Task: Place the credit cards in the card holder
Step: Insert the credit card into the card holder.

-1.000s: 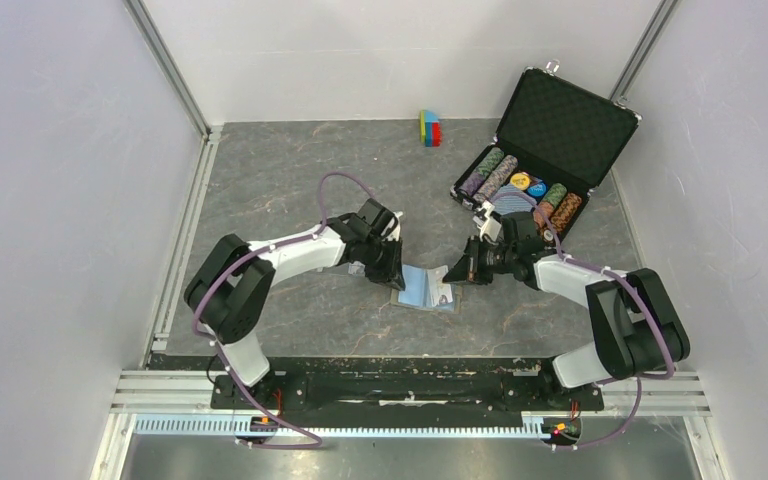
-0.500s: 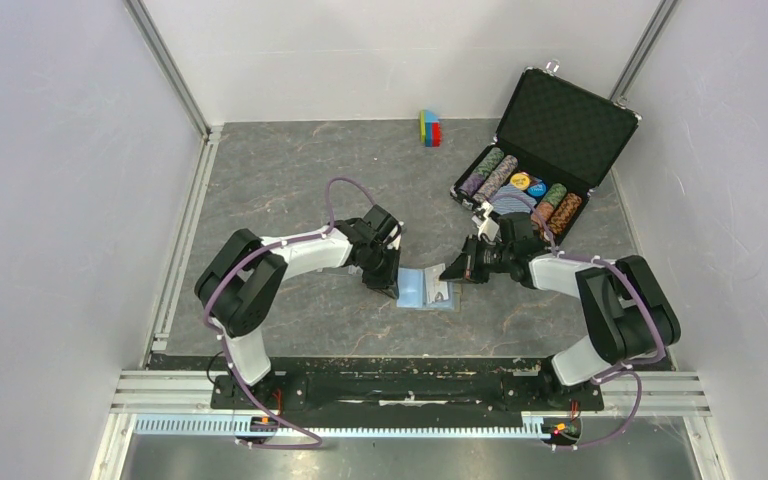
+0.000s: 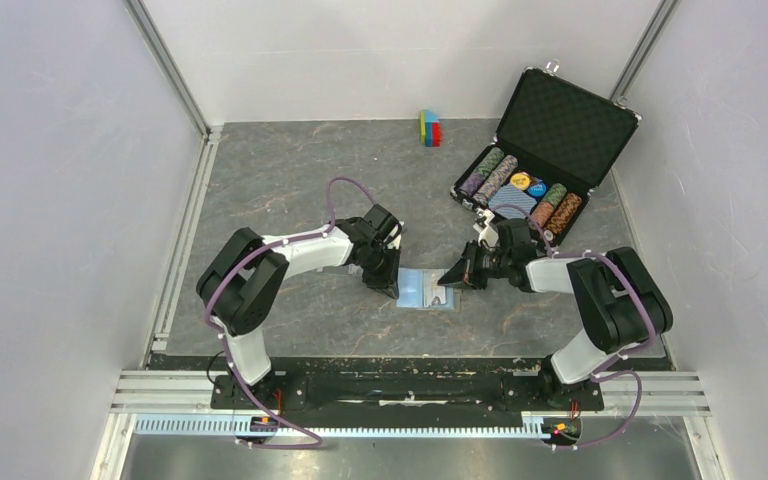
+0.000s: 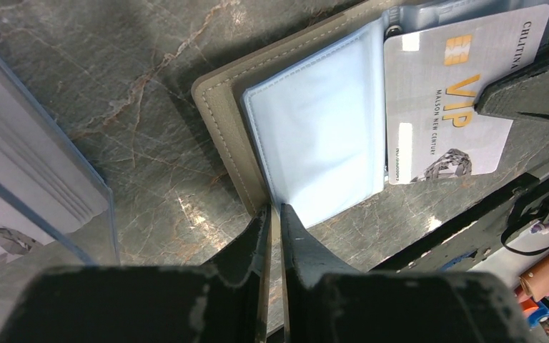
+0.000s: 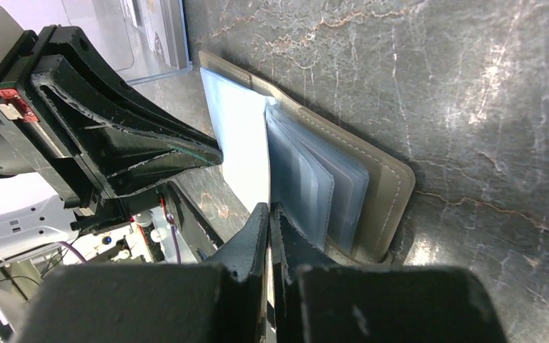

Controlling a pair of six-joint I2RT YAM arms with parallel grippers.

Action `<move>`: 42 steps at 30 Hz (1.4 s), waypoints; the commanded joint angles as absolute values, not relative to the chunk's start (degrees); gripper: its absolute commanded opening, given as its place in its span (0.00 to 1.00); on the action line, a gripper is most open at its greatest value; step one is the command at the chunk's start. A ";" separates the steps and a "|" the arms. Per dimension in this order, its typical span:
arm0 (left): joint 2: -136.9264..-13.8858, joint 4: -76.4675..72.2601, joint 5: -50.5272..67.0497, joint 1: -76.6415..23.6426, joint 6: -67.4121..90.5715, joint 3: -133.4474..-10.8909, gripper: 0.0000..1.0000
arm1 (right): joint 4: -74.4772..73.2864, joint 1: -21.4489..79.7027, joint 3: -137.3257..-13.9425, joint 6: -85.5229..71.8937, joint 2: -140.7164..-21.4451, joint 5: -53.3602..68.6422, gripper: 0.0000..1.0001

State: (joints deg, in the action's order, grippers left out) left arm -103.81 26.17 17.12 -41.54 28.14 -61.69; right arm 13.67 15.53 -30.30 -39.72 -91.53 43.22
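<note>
The taupe card holder [image 3: 422, 291] lies open on the table between my two grippers, its light blue sleeves up. In the left wrist view my left gripper [image 4: 273, 209] is shut on the near edge of the card holder [image 4: 218, 107]. A white credit card [image 4: 436, 100] marked VIP lies over the sleeves on the right half. My right gripper [image 3: 455, 278] is shut on that card's far end. In the right wrist view a pale sliver sits between the jaws of the right gripper [image 5: 269, 209], beside the stacked sleeves [image 5: 314, 186].
A clear plastic case [image 4: 36, 179] with more cards stands just left of the card holder. An open black chip briefcase [image 3: 550, 150] sits at the back right. A small stack of coloured blocks [image 3: 429, 127] stands by the back wall.
My left gripper has come down and nearer onto the card holder's left edge and closed a little. The right gripper has come down and turned slightly with the card.
</note>
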 commanded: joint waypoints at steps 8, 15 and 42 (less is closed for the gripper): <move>-106.27 27.35 16.88 -42.17 25.77 -61.53 0.14 | 17.41 16.45 -31.10 -40.89 -94.96 43.91 0.00; -106.58 27.33 17.23 -42.19 25.66 -61.44 0.14 | 15.50 16.83 -33.74 -37.55 -97.98 42.77 0.00; -106.70 27.34 17.73 -42.28 26.15 -61.85 0.17 | 13.09 20.74 -36.12 -33.20 -102.28 41.61 0.00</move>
